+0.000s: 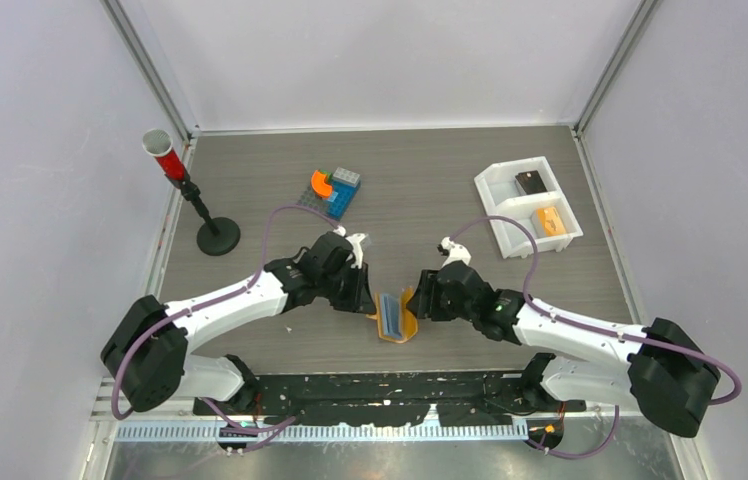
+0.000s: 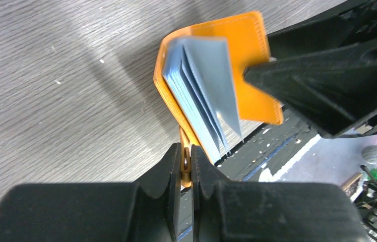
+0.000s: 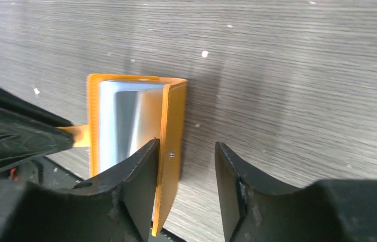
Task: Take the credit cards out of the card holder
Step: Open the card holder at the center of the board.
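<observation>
As left jaws clench the card holder (image 1: 396, 318) tab (image 2: 185, 151), released right jaws straddle its cover (image 3: 171, 151), tray (image 1: 488, 207) distant.

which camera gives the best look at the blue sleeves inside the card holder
Left wrist: the sleeves fan out in plain sight between the orange covers of the card holder. Right wrist shows only a pale wedge of them between the covers. Top external shows just a small blue sliver.
</observation>
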`<state>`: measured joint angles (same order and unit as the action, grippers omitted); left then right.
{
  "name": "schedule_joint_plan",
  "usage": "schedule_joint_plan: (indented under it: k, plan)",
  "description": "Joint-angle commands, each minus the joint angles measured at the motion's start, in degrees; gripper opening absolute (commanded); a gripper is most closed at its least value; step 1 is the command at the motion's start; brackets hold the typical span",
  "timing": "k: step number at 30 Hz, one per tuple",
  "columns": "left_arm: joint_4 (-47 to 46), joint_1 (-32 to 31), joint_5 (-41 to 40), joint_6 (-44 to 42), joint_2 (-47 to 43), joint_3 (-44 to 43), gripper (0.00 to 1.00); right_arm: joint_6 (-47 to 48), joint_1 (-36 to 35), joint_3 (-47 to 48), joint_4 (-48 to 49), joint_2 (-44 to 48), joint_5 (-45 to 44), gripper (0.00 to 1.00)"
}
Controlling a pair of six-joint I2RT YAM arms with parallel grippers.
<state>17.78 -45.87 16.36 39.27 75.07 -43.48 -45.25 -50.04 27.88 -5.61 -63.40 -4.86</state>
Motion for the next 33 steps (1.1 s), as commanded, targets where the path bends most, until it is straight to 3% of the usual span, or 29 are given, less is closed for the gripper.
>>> schedule_joint_plan:
  k: [1,13,17,22,28,33]
  plan:
    - [1.46,-0.05,-3.5,-2.31,-2.23,0.82,0.0,0.55,1.02,-2.54,-2.18,2.41,-5.14,0.49]
    - [0.0,-0.1,-2.58,-1.72,-3.45,2.82,0.0,1.68,2.2,-1.74,-8.82,4.0,-9.39,0.45]
    - [-1.28,-0.09,-0.93,-0.55,-3.32,3.11,0.0,3.23,2.23,2.46,-12.73,7.52,-5.8,0.49]
    - [-3.11,-0.12,0.27,0.89,-3.41,3.51,0.0,2.49,2.14,5.16,-9.87,12.31,0.31,0.55]
    - [-3.32,-0.1,-0.02,1.51,-4.19,4.06,0.0,-0.64,0.64,4.56,0.22,10.13,11.01,0.47]
    - [-3.26,-0.1,0.01,1.6,-4.53,4.1,0.0,-2.94,-3.63,6.07,4.85,4.63,10.44,0.46]
